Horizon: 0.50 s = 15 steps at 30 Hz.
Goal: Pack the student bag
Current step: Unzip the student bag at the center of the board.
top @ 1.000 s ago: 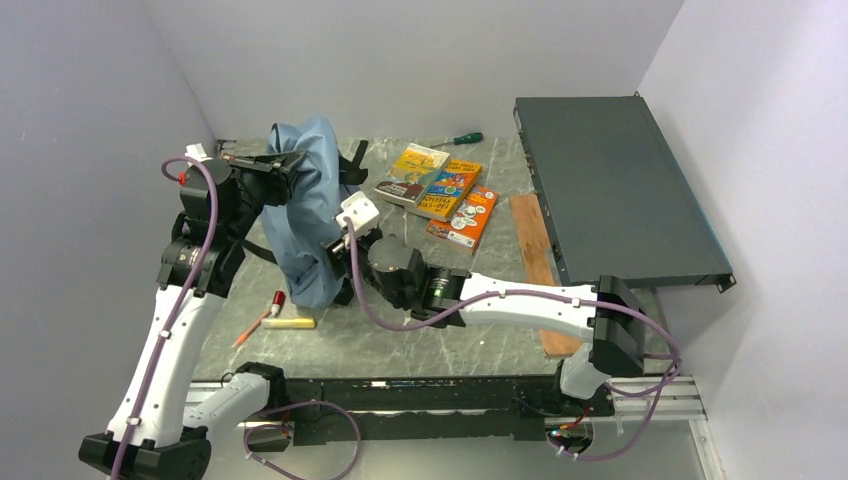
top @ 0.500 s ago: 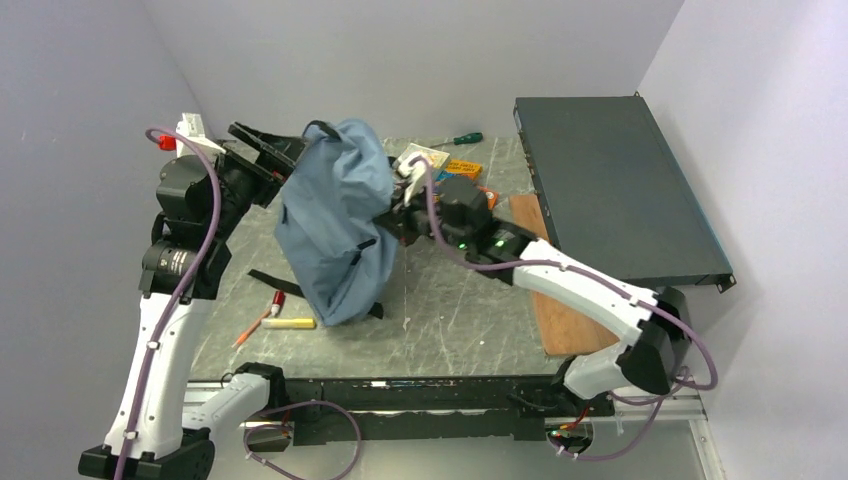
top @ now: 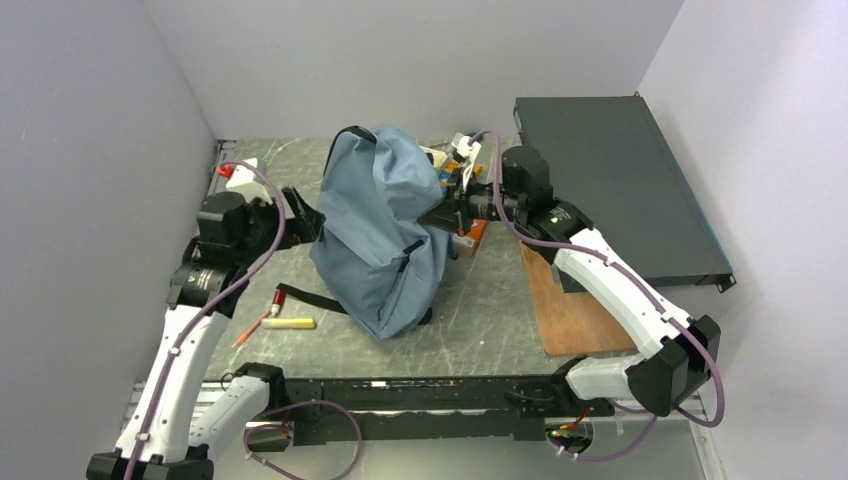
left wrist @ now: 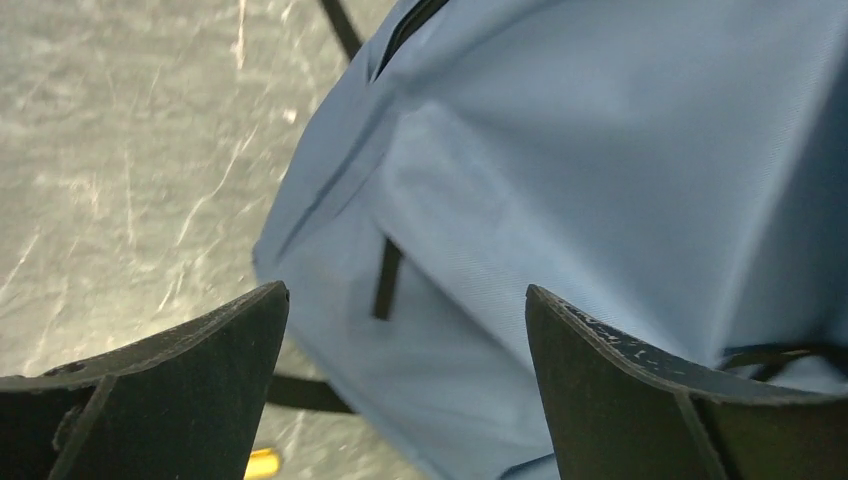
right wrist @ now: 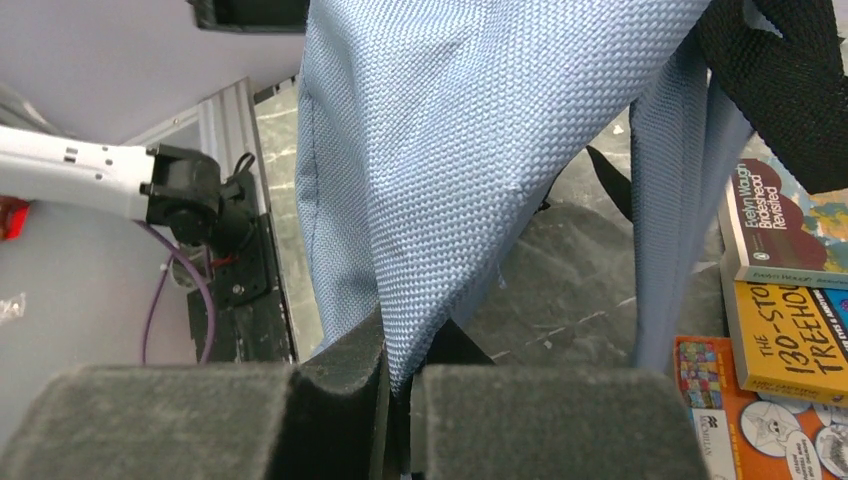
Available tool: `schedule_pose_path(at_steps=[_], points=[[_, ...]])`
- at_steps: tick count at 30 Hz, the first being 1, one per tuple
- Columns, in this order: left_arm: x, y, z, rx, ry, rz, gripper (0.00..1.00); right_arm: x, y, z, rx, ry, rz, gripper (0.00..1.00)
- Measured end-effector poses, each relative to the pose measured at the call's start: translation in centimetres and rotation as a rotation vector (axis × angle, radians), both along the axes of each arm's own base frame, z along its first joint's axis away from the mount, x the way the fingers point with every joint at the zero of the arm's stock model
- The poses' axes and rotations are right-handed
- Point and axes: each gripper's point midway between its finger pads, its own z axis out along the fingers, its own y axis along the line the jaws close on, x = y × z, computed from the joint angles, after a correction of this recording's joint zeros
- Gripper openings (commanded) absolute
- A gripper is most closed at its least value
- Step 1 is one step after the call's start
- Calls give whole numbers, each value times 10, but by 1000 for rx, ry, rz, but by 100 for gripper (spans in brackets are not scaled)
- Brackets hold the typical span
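The student bag (top: 380,230), soft grey-blue fabric with black strap ends, hangs bunched up over the middle of the table. My right gripper (top: 445,212) is shut on a fold of its fabric at its right side. In the right wrist view the weave (right wrist: 440,180) is pinched between the two pads (right wrist: 400,385). My left gripper (top: 305,218) stands open just left of the bag and does not touch it. In the left wrist view the bag's side (left wrist: 560,200) fills the space beyond the spread fingers (left wrist: 405,300).
Books (right wrist: 780,240) lie behind the bag, near the right gripper. A yellow marker (top: 288,323) and a red-capped pen (top: 262,312) lie front left. A dark grey metal box (top: 620,190) takes up the right, with a wooden board (top: 565,315) beside it.
The left gripper has let go of the bag, opened and dropped toward the front of the table. The right gripper has shut on the fabric and carried the bag up and rightward.
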Motion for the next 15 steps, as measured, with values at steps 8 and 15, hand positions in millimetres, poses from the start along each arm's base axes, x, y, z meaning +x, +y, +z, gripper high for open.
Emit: schedule_pose_path(at_steps=[8, 15], points=[[8, -9, -53, 50, 146, -76, 84, 0, -9, -7, -45, -34, 79, 0], [12, -9, -61, 50, 163, -69, 75, 3, -10, -8, -61, -47, 72, 0]])
